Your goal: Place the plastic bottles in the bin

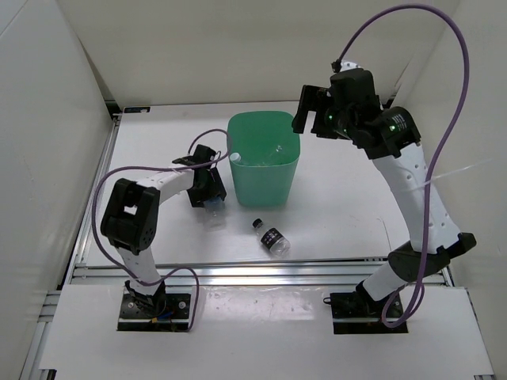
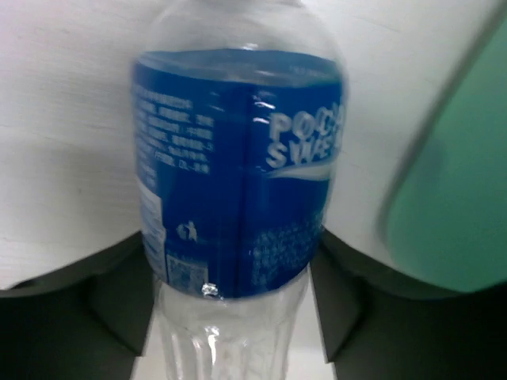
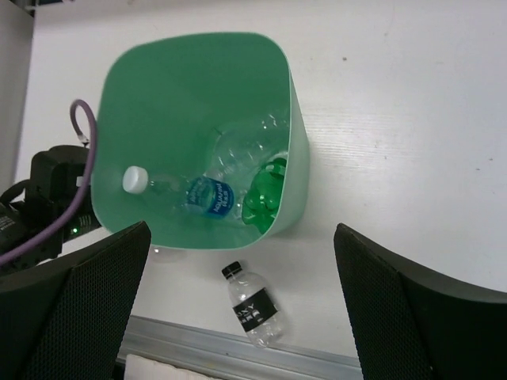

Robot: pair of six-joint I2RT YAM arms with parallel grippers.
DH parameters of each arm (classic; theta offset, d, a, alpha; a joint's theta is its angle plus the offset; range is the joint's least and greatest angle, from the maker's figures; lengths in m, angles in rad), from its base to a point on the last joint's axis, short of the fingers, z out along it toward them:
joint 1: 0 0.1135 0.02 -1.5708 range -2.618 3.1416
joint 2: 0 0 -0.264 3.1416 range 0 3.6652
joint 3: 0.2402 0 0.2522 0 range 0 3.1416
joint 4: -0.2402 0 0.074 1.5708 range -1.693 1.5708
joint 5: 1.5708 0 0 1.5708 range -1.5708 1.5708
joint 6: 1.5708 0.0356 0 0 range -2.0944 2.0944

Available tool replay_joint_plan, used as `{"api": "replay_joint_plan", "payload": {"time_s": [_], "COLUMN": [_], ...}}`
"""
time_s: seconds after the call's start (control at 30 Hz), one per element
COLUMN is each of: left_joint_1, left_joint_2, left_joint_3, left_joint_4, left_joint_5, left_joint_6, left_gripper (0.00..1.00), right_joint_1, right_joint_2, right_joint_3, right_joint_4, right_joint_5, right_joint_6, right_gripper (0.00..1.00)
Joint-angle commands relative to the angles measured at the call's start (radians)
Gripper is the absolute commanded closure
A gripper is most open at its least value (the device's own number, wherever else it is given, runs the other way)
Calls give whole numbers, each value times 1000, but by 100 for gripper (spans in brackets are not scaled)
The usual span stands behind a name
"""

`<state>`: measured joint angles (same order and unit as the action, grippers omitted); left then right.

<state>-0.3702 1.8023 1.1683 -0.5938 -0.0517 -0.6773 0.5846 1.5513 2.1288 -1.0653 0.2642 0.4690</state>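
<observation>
Bin (image 1: 265, 186): mint-green, upright at the centre of the top view on the white table (image 1: 348, 198); mouth open upward.
Bin contents, right wrist view: white-capped bottle (image 3: 207, 196) with a small blue label, lying at centre; green bottle (image 3: 265, 194) just right of it against the wall; clear bottle (image 3: 245, 142) above both.
Large blue-label bottle (image 2: 238, 174): lying on the table just left of the bin's base, filling the middle of the left wrist view.
Left gripper (image 1: 207, 192): low at the bin's lower left; closing on the large blue-label bottle, one finger at each side.
Short bottle (image 1: 272, 238): black cap, dark label; lying on the table below the bin, lower centre of the top view, apart from both grippers.
Right gripper (image 1: 307, 109): raised at the bin's upper right corner; jaws spread wide, holding nothing.
Right fingers (image 3: 79, 317): dark pads at the lower corners of the right wrist view.
</observation>
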Motion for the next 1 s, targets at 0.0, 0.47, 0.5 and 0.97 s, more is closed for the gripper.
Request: {"api": "replay_joint_plan", "payload": {"time_s": [0.0,0.47,0.5,0.97], "left_joint_1": [2,-70,-94,-246], "left_joint_2": [-9,-264,-244,-63], "left_joint_3": [-27,715,766,968], "left_joint_4": [11,-391,-379,-285], "left_joint_5": [-36,-315,-300,-140], "left_joint_6": [16,16,28,61], "left_gripper": [24,37,36,0], "right_joint_1": [4,4,4,-83], "right_joint_2": [-11,-11,-11,-62], "right_joint_3": [-1,-76,-76,-161], "right_joint_4": [-12,16,28,38], "right_joint_5": [30,59,59,44], "right_joint_6": [-36,-14,-13,49], "right_gripper": [0,0,0,0]}}
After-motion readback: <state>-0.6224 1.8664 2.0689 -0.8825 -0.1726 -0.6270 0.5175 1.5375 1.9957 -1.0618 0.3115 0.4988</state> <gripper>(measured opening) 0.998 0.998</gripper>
